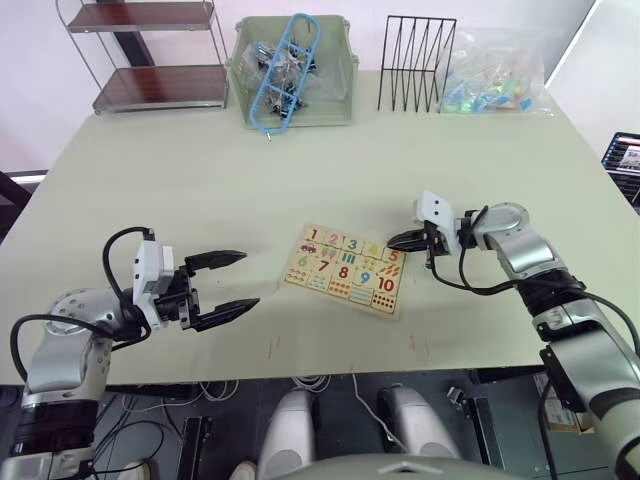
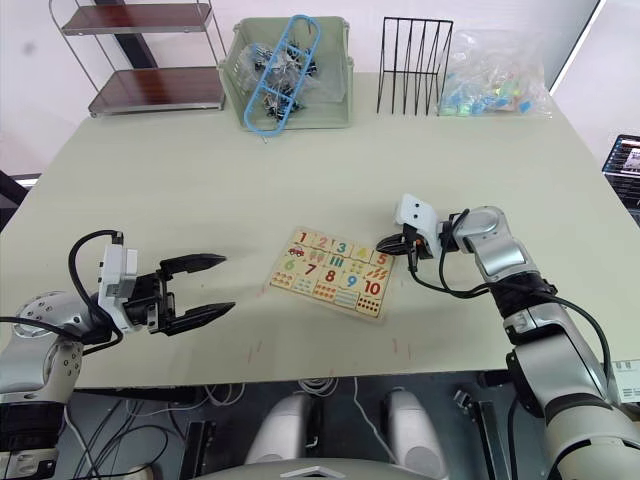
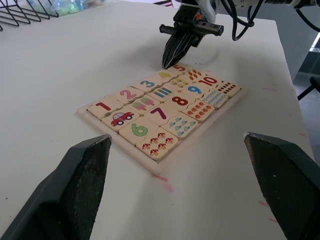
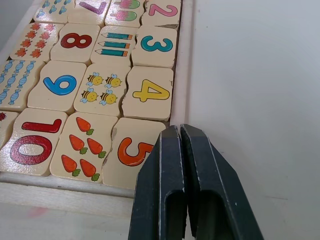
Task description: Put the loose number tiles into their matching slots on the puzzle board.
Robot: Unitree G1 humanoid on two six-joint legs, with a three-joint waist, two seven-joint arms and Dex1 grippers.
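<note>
The puzzle board (image 1: 345, 270) lies flat on the cream table, a little right of centre. Number tiles fill two of its four rows inside the rim (image 3: 121, 146), among them the tile 5 (image 4: 134, 150), the tile 4 (image 4: 150, 92) and the tile 1 (image 3: 102, 106). The matching slots are hidden under the tiles. My right gripper (image 1: 392, 242) is shut with nothing in it, and its tip sits at the board's far right corner, over the edge of the tile 5. My left gripper (image 1: 250, 279) hangs wide open and empty, a short way left of the board.
Along the table's far edge stand a two-tier shelf (image 1: 150, 55), a green bin (image 1: 293, 75) with a blue frame in it, a black wire rack (image 1: 415, 65) and a clear plastic bag (image 1: 495, 75). The table's front edge runs just below both arms.
</note>
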